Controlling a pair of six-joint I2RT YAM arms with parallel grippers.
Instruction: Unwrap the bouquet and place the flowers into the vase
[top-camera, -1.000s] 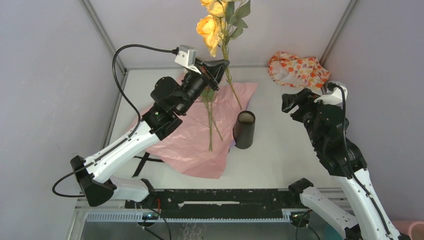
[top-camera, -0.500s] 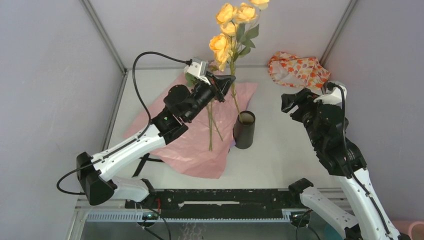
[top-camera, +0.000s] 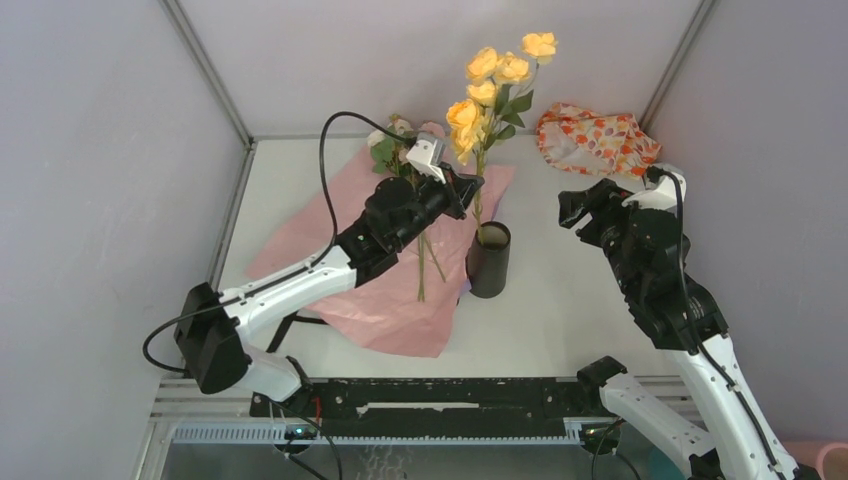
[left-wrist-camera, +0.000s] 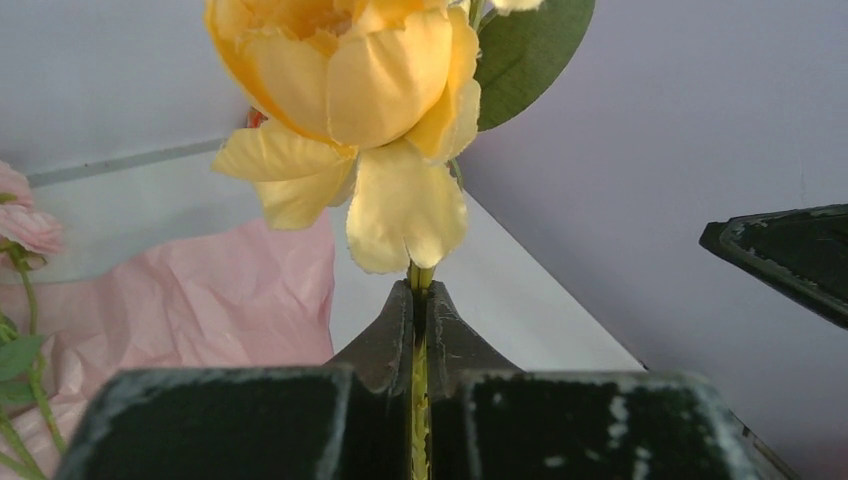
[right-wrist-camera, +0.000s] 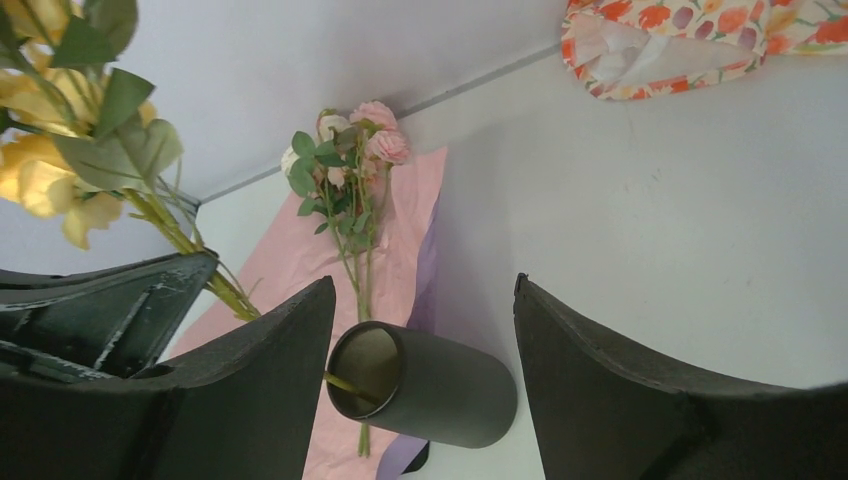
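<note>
Tabletop (top-camera: 580, 300): the paper (top-camera: 380, 300) lies spread open on its left half. The pink roses (top-camera: 400, 140) rest on the paper, not yet moved.

Left hand (top-camera: 468, 187): clamped on the stem of the yellow roses (top-camera: 490, 85), just under the lowest bloom. The spray stands nearly upright, leaning slightly right.

Right hand (top-camera: 583, 208): jaws apart, holding nothing, right of the vase (top-camera: 489, 262) and clear of it.

Vase: upright, just beside the paper's right edge. The right wrist view suggests the stem foot is inside the mouth, though how deep it sits cannot be confirmed.

Recommendation: lower straight down and keep the stem off the rim, since the vase looks light and could tip. Release only once the stem bears on the inside wall. The right hand is well placed to steady the vase.

Change from a second ago: the left arm has swung right and down. The spray, previously high over the paper, now stands above the vase. The right hand and the vase have barely shifted.
</note>
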